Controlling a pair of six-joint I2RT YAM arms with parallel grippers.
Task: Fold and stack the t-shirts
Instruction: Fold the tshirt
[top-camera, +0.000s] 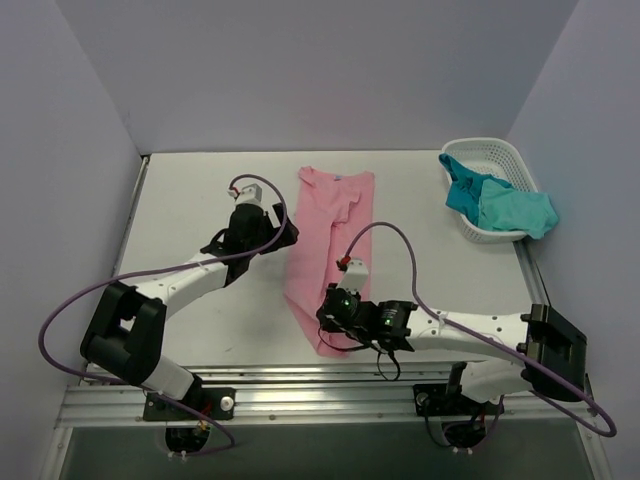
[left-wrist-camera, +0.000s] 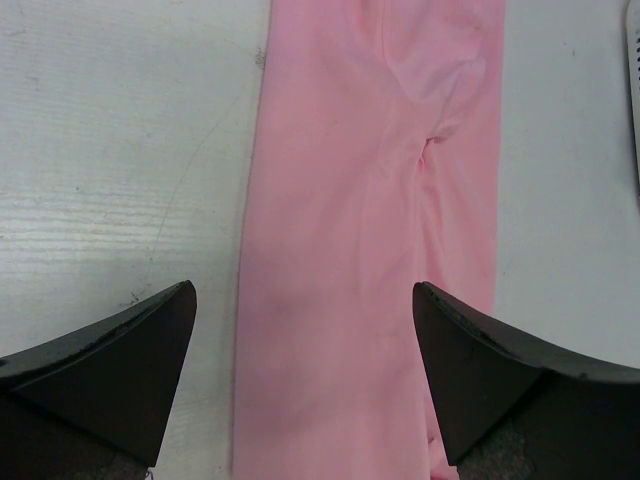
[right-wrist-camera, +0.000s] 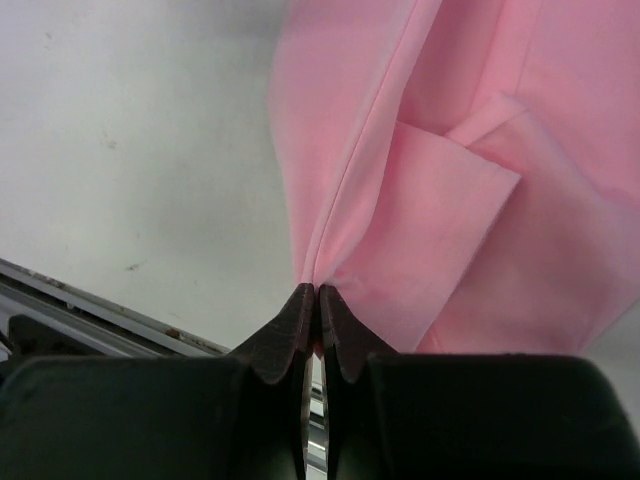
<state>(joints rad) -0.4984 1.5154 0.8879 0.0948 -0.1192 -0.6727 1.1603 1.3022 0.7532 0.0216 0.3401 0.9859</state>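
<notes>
**Jaws of the right gripper (right-wrist-camera: 317, 292) pinching the light pink thin-fabric t-shirt (top-camera: 330, 235)**

These jaws are pressing fully together on a crease at the pink t-shirt's near end. The shirt is lying as a long folded strip on the white tabletop (top-camera: 200, 200). The left gripper (left-wrist-camera: 303, 300) is hovering over the pink t-shirt's left side, jaws spread wide and gripping nothing. Teal and turquoise t-shirts (top-camera: 500, 205) are spilling from the white plastic lattice basket (top-camera: 490, 148), well right of the pink t-shirt.
</notes>
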